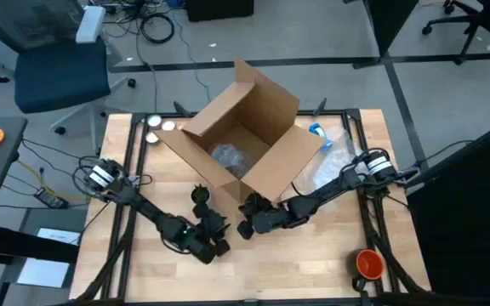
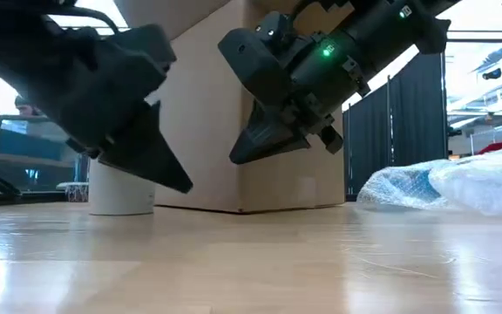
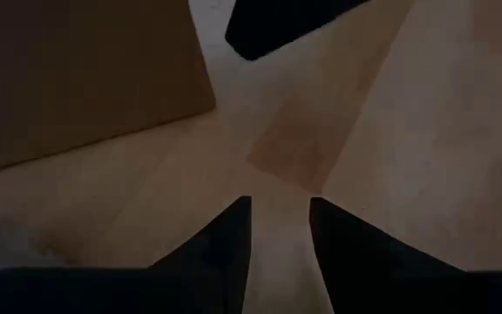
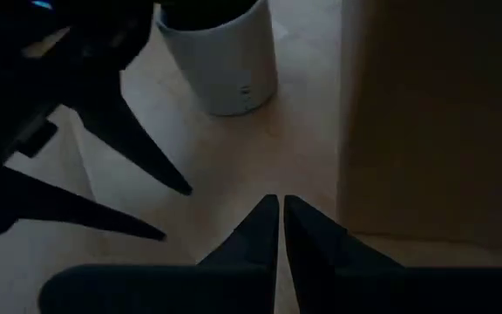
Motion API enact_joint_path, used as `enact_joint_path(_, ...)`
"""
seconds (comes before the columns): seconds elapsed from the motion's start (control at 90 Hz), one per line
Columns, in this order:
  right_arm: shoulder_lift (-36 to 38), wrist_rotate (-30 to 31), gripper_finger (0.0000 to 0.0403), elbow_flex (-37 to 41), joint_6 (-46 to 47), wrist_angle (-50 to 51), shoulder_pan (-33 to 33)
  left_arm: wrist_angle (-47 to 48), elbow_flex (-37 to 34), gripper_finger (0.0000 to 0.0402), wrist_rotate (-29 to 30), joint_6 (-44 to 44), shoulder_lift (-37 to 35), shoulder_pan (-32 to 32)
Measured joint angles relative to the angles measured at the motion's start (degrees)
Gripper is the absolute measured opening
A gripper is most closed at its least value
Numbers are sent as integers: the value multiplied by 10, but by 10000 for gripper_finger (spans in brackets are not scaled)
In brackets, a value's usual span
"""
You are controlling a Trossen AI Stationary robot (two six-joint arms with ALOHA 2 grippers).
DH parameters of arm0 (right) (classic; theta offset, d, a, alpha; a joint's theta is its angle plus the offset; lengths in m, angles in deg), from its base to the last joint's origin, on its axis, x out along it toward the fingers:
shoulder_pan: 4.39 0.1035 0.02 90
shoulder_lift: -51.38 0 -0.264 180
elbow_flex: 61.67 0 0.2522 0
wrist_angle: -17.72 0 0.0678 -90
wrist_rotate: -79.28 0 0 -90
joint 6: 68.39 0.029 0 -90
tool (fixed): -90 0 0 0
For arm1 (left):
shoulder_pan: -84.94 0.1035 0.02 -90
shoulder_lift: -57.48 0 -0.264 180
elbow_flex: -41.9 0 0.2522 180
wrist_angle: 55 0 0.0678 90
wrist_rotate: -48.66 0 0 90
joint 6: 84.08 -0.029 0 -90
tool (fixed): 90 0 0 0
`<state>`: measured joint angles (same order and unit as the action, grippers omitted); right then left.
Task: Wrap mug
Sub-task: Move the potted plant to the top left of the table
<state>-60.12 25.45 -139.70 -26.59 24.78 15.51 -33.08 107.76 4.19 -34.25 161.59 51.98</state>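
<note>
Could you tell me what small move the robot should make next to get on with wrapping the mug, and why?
Probably the right gripper should move to the dark mug and grasp it: both it and the left gripper hold nothing above bare table, the mug stands unwrapped at the table's front right, and the bubble wrap lies off to the right.

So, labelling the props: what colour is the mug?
Dark outside, the mug; the high view shows it best.

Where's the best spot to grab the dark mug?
Probably the rim wall, from above: the mug stands upright at the table's front right, open mouth up, its handle showing. One pincer finger inside, one outside.
</note>
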Motion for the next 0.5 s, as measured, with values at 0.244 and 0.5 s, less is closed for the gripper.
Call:
enact_joint_path(0.244,0,-28,0,0,-3,0,0,207,17,105,12,99,1,19)
enact_joint_path(0.5,0,-28,0,0,-25,0,2,400,18,105,-3,241,1,18)
